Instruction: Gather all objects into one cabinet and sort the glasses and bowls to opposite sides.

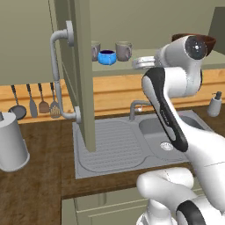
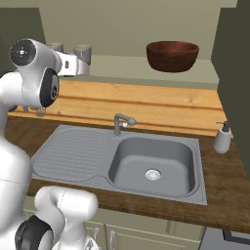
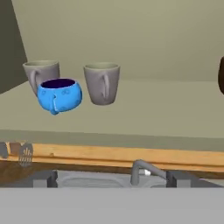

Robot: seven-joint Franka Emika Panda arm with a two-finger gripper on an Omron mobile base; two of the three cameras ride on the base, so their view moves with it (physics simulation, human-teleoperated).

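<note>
The cabinet (image 1: pixel 81 66) stands open, its pale shelf (image 3: pixel 153 116) bearing all the objects. On the shelf's left, the small blue cup (image 3: pixel 59 95) sits in front of one grey glass (image 3: pixel 43 72), and the other glass (image 3: pixel 102 83) stands just to its right. The same three show as the blue cup (image 1: pixel 107 57) and the two glasses (image 1: pixel 124 51) (image 1: pixel 95 50) beside the door. The big brown bowl (image 2: pixel 172 55) rests at the shelf's right end. My gripper (image 3: pixel 111 178) hangs back from the shelf front, over the sink, open and empty, its fingertips (image 3: pixel 46 178) wide apart.
The open door's curved grey handle (image 1: pixel 56 74) juts out at the left. Below are the steel sink (image 2: pixel 63 156) with its faucet (image 2: pixel 119 122), a soap dispenser (image 2: pixel 222 138) at the right, hanging utensils (image 1: pixel 37 103) and a grey canister (image 1: pixel 12 143) on the left counter.
</note>
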